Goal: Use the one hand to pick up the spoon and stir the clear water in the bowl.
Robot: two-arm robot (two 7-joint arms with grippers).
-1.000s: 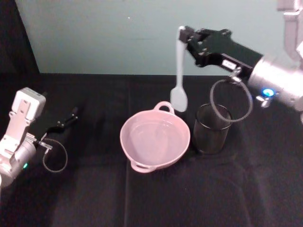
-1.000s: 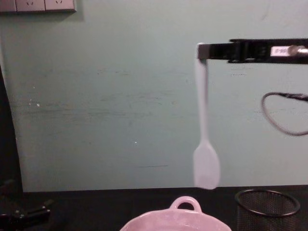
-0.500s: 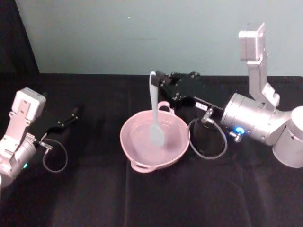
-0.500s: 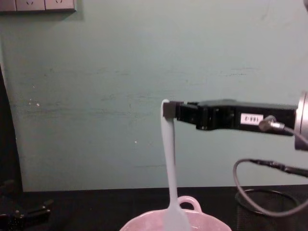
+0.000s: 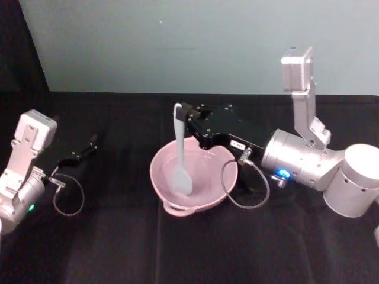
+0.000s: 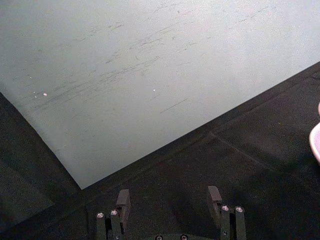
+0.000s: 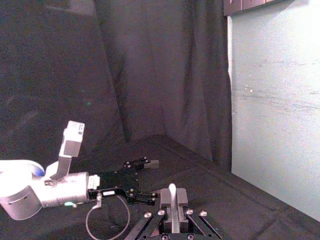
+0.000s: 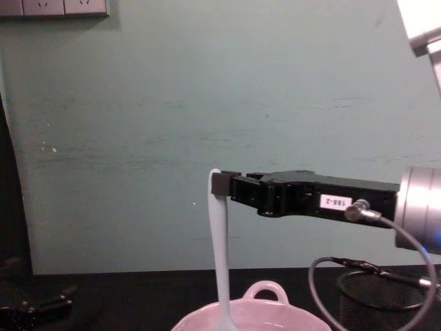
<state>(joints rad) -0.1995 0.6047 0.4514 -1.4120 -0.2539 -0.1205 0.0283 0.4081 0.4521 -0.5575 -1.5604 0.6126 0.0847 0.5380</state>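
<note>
My right gripper (image 5: 182,113) is shut on the handle tip of the white spoon (image 5: 180,151), which hangs almost upright. Its paddle reaches down inside the pale pink bowl (image 5: 222,188) at the table's middle, on the left part of the clear water (image 5: 207,170). From the chest the spoon (image 8: 220,255) drops from the right gripper (image 8: 219,183) in front of the bowl's far rim. The right wrist view shows the handle tip (image 7: 172,192) between the fingers. My left gripper (image 5: 89,147) is held open above the table at the far left, its fingers (image 6: 122,199) apart.
A black wire-mesh cup (image 8: 358,303) stands right of the bowl, under my right arm and its looped grey cable (image 5: 237,195). Black cloth covers the table; a pale green wall rises behind it. The bowl's edge (image 6: 316,142) shows far from the left gripper.
My right gripper has moved left and down with the spoon; the paddle went from above the bowl's far rim down into the bowl. The left arm has not moved.
</note>
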